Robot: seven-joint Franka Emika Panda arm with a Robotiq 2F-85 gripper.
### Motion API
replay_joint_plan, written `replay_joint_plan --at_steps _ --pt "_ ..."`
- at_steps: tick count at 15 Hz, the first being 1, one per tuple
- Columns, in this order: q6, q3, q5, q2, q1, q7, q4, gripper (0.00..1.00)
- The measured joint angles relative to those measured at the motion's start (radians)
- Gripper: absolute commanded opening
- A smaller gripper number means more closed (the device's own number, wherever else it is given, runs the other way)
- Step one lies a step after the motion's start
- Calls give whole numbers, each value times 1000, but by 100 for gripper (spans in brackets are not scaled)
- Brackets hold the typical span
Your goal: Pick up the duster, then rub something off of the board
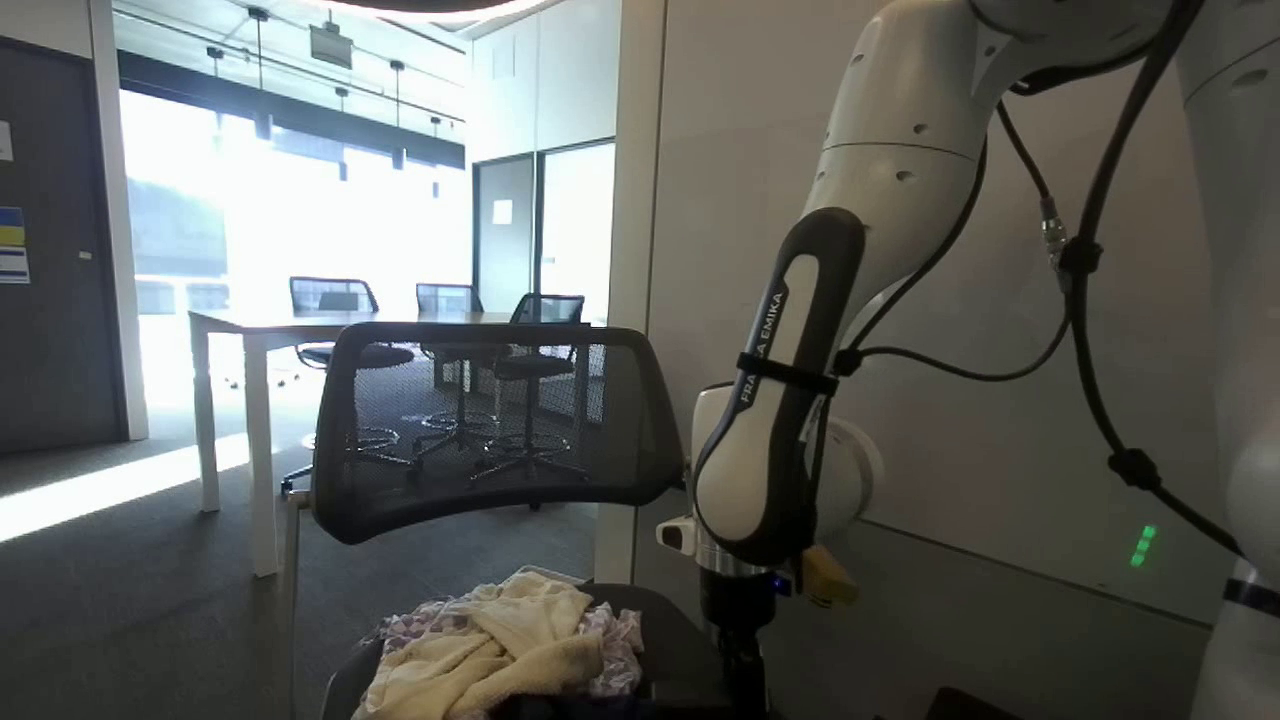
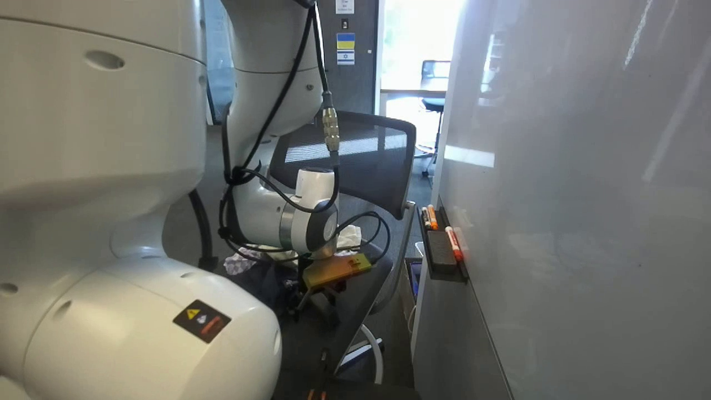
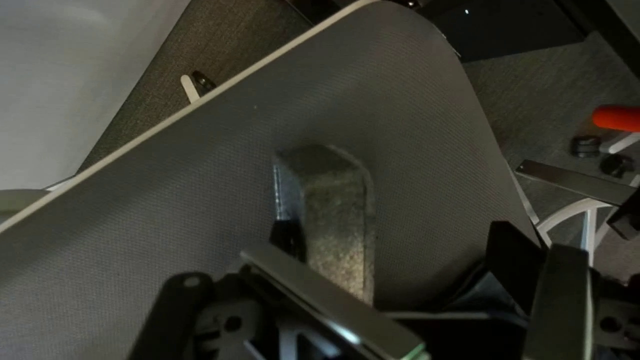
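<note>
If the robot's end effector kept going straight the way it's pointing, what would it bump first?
Probably the chair seat, straight below the end effector. The duster on it looks right beside one finger, so that might get bumped first; depth is unclear.

Wrist cam's close, looking down at the chair (image 3: 215,185). In an exterior view you face windows (image 1: 350,230), in an exterior view along the board (image 2: 583,233); both exterior views share chair and nearby arm (image 2: 122,139).

Duster (image 3: 336,220) and cloths (image 1: 500,640) lie on the chair (image 1: 520,490); in both exterior views, the table (image 1: 250,321) stands behind it, the board (image 1: 950,450) right.
</note>
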Motion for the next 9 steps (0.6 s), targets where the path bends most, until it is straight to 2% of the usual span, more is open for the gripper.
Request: replay_joint_plan --at_steps 5,9 --pt "-15 101 145 -36 -30 -34 -1 100" --pt "-121 127 252 -74 -21 -42 3 100"
